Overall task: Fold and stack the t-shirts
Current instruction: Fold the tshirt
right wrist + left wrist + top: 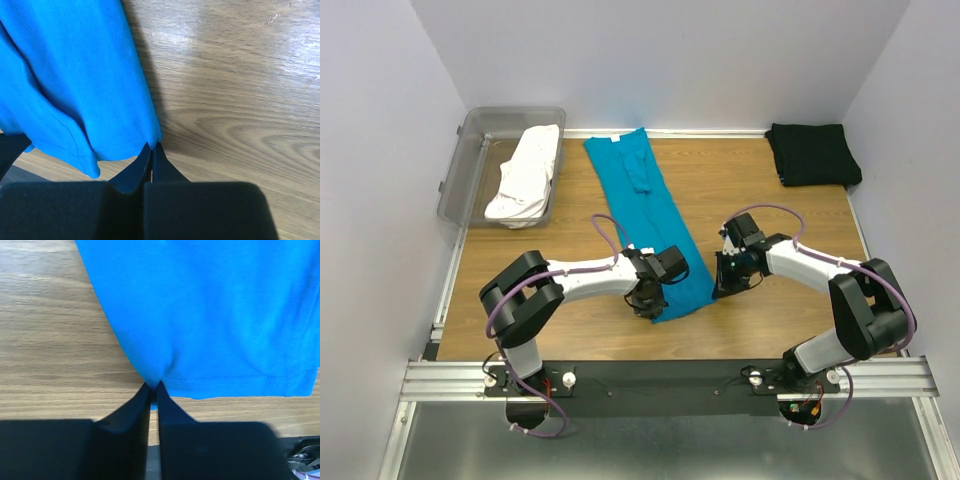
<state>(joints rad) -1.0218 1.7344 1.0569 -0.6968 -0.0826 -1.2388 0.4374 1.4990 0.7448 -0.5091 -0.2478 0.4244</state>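
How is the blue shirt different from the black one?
The blue t-shirt is stretched out in a long narrow strip down the middle. The black t-shirt is folded into a small, squarish bundle at the far right corner. The left gripper and right gripper each pinch the blue t-shirt's near hem with shut jaws, while nothing touches the black t-shirt. Both are plain shirts on the wooden table.

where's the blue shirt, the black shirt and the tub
blue shirt (643, 212), top view, middle of the strip
black shirt (812, 153), top view, centre of the fold
tub (455, 180), top view, left wall
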